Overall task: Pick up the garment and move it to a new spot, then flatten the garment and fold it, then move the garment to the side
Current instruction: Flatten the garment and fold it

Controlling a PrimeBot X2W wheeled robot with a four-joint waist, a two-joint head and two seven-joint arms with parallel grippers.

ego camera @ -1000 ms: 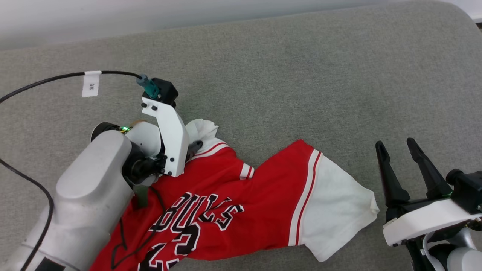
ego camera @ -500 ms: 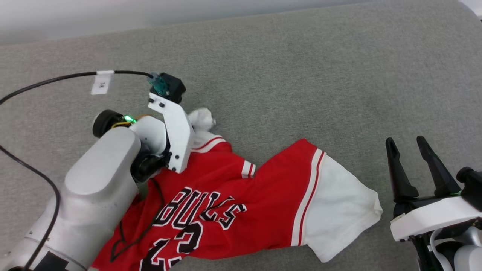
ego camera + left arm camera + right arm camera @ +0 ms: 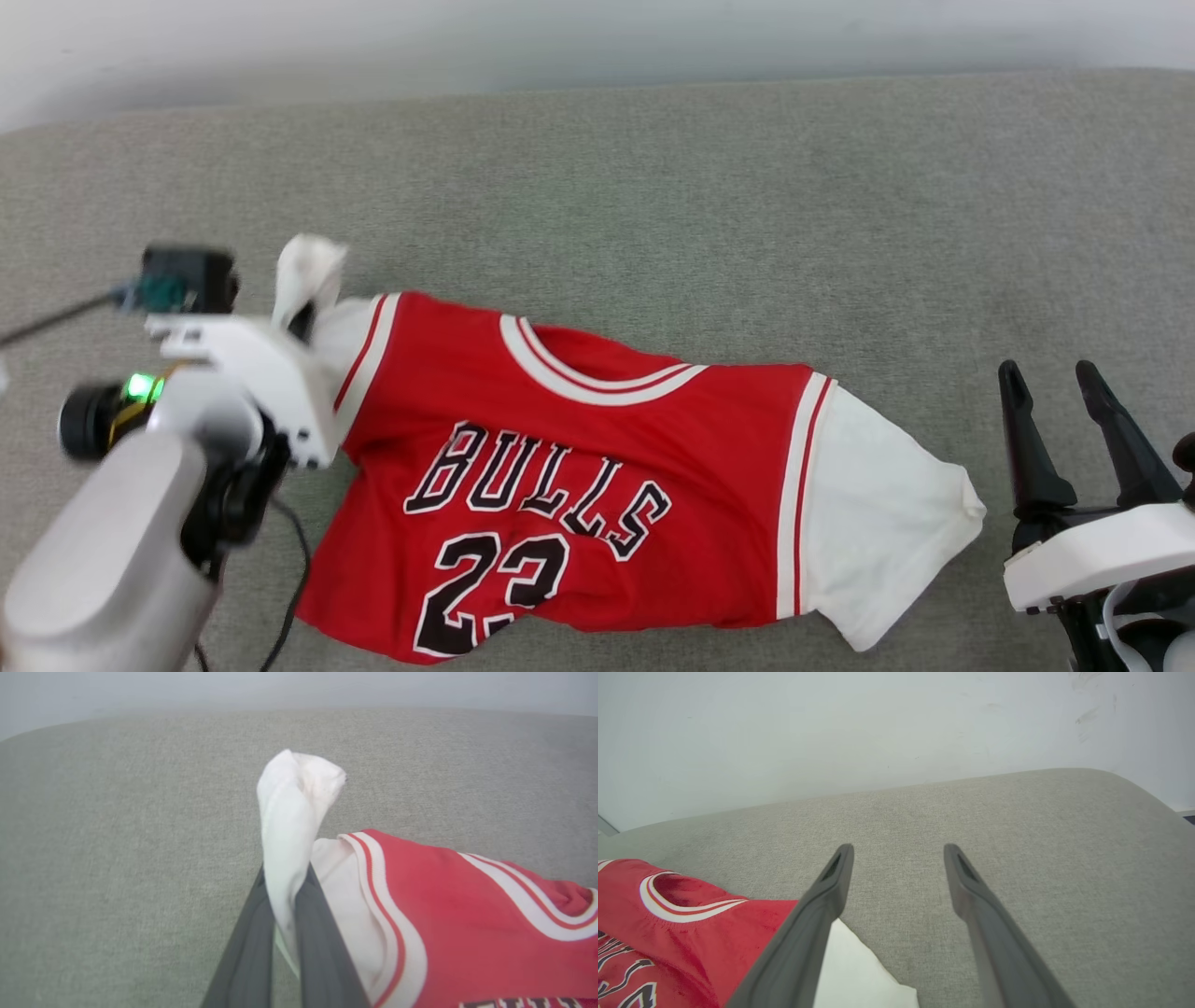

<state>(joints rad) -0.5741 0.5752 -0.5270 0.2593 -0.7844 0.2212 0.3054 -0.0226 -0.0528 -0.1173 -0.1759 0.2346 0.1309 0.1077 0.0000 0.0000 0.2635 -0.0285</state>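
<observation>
Left end effector point(image 3: 285, 882) is pinching the bunched white sleeve point(image 3: 292, 807) of the garment point(image 3: 579, 467). Its two dark fingers are closed tight on the cloth, so the sleeve tip is standing up above them. The right end effector point(image 3: 1047, 373) is hovering with its fingers spread wide, holding nothing, just beside the other white sleeve point(image 3: 878, 504). The garment is lying front-up across the middle of the grey bench point(image 3: 747, 168), lettering and number facing the head view, its body spreading fairly wide but rippling along the lower hem. By the look of it the robot is working through the moving and flattening, with folding not yet begun. To do this well the left arm should be pulling low and steady, away from the far sleeve, so the cloth is sliding taut rather than lifting and rolling. The grip is sitting on a bunched sleeve rather than a flat edge, so a hard tug is risking a slip or a twisted shoulder. The right end effector is looking well placed to take the free sleeve and stretch the shirt between both arms. A black cable point(image 3: 291, 597) is trailing from the left arm just beside the garment's lower left corner and could be snagging the hem. A pale wall point(image 3: 784, 742) is rising beyond the bench's far edge.
</observation>
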